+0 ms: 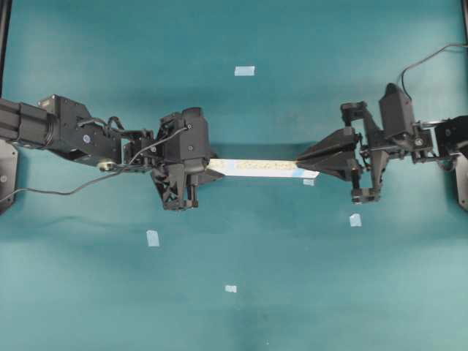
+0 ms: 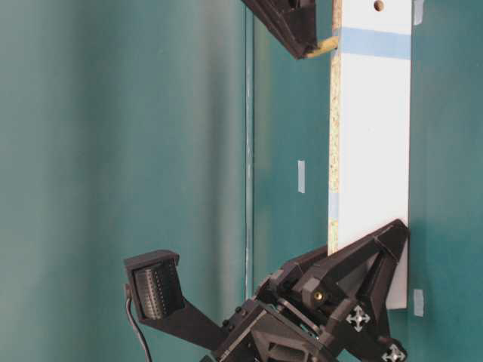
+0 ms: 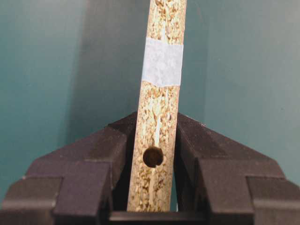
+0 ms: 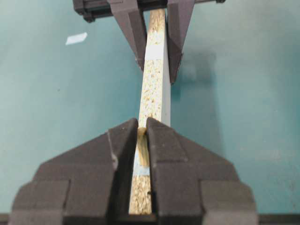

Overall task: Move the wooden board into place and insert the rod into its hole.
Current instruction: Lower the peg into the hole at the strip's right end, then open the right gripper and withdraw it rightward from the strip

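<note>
The wooden board (image 1: 263,167) stands on its long edge between the two arms, its speckled edge facing up. My left gripper (image 1: 208,167) is shut on its left end. In the left wrist view the fingers (image 3: 112,145) clamp the board (image 3: 159,103) beside a dark hole (image 3: 153,156), with a blue patch (image 3: 162,62) farther along. My right gripper (image 4: 142,123) is shut on the rod (image 4: 142,145), right above the board's top edge (image 4: 153,89) at a blue patch. In the table-level view the rod (image 2: 324,47) meets the board's edge (image 2: 333,113) at the blue stripe (image 2: 375,43).
Small pale tape squares lie on the teal table: at the back (image 1: 244,71), front left (image 1: 153,238), front middle (image 1: 230,289), front right (image 1: 355,219), and one under the board's right end (image 1: 308,181). Another hole (image 2: 378,6) shows in the board's white face.
</note>
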Robot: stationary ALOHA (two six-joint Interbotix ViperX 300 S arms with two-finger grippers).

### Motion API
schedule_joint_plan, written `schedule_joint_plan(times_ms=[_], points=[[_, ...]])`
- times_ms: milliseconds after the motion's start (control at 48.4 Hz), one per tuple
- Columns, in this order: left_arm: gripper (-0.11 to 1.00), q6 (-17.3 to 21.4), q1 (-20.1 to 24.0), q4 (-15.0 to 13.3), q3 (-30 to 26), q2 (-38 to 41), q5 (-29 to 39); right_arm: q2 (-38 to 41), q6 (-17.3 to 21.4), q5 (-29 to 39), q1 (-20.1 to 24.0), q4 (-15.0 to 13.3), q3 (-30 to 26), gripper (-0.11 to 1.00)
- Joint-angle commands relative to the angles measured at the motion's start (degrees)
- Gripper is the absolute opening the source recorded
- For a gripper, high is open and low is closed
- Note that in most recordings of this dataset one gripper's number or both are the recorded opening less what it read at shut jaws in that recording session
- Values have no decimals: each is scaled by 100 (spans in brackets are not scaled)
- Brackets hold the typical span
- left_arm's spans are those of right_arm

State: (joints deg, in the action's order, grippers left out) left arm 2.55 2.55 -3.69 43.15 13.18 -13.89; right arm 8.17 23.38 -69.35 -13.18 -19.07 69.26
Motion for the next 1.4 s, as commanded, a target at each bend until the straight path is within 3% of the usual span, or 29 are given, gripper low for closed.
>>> schedule_joint_plan(times_ms=[0,289,516,640,1033,1384], points=[[23,18,114,-18,18,-35,18,-141,-9,70,9,9,70,9],[23,18,141,-18,9,-35,18,-246,-9,650,132,0,53,9],[23,18,193,-18,-9,-35,9,-255,-9,835,185,0,132,8],[23,18,202,-18,0,-35,9,-272,-9,844,185,9,167,-1],[23,18,202,-18,18,-35,0,-360,35,1046,193,0,62,-1],[23,18,202,-18,9,-35,0,-1784,88,3059,308,-35,53,-1]])
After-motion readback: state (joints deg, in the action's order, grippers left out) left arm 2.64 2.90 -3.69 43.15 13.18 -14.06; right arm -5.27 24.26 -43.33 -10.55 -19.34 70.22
